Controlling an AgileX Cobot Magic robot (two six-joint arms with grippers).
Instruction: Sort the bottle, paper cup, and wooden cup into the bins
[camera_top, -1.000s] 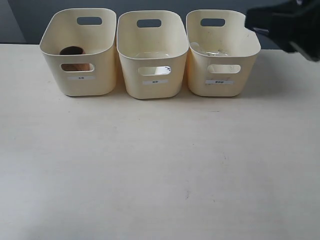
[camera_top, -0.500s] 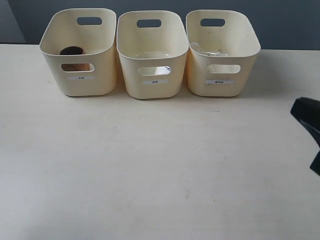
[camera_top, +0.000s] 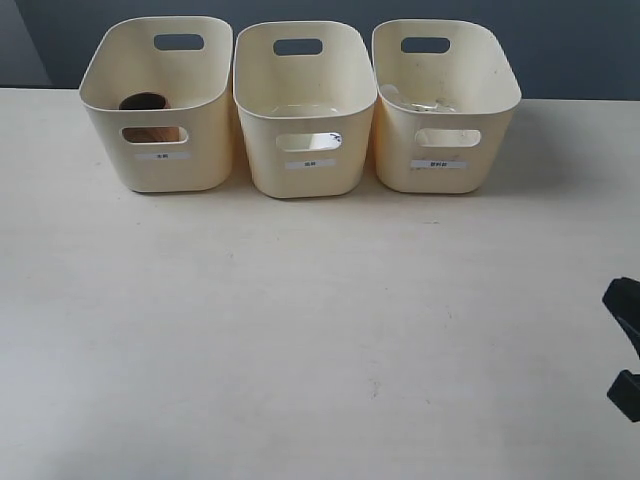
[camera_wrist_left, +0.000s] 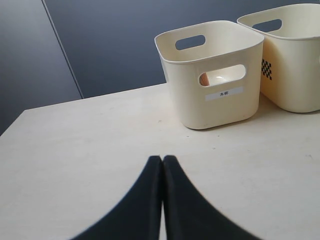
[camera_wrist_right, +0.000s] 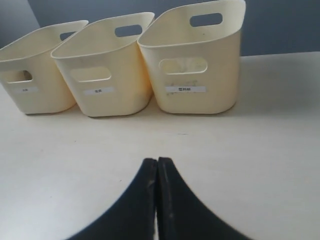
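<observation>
The pale cream flat-topped bench is filling most of the exterior view, showing faint scuffs and one small dark speck toward its near side. Behind it, the dark blue-grey matte wall is running along the far edge. In the left wrist view, a thin slanting seam is splitting that wall into panels.

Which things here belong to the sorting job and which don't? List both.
Job: wooden cup in the left bin; paper cup, seen through the cut-out of the middle bin; bottle, faint in the right bin.
Not the job: table; dark wall behind.
</observation>
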